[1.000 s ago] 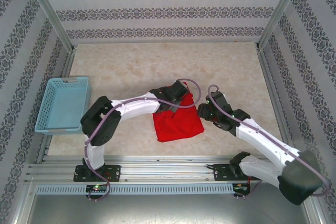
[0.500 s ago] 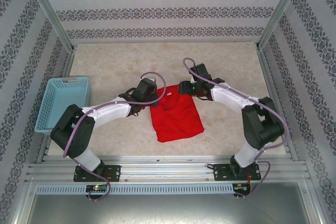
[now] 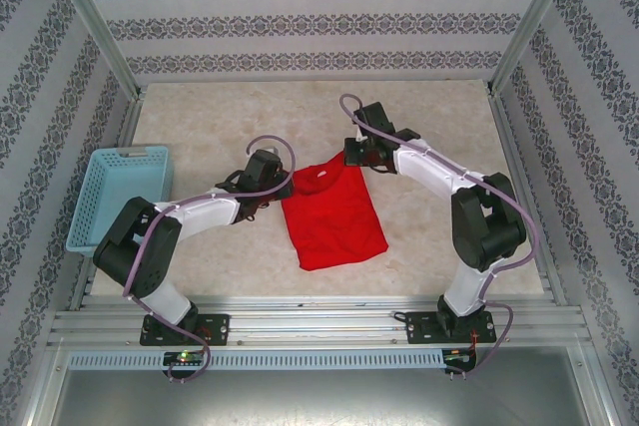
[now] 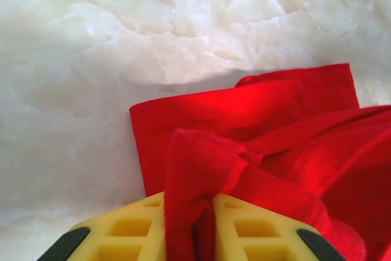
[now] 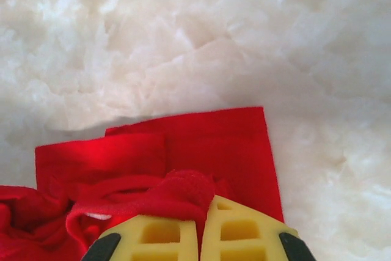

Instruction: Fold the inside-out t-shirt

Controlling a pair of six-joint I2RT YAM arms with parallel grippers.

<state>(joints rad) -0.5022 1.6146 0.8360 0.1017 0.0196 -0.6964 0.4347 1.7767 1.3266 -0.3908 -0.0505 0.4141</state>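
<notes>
The bright red t-shirt (image 3: pixel 331 216) lies partly folded in the middle of the table, its far edge lifted. My left gripper (image 3: pixel 272 185) is at the shirt's far left corner. Its yellow jaws are shut on a fold of red cloth (image 4: pixel 195 175). My right gripper (image 3: pixel 351 153) is at the far right corner, shut on a bunched edge of the t-shirt (image 5: pixel 183 191). In both wrist views the lifted cloth hangs over flat red layers below.
A light blue mesh basket (image 3: pixel 118 197) stands at the left edge of the table. Patterned walls and metal posts close in the table on three sides. Pale marbled tabletop (image 3: pixel 220 127) lies bare behind the shirt.
The right gripper has moved away from me, drawing the shirt's far edge out. The right gripper has closed on the cloth. The left arm has shifted a little left.
</notes>
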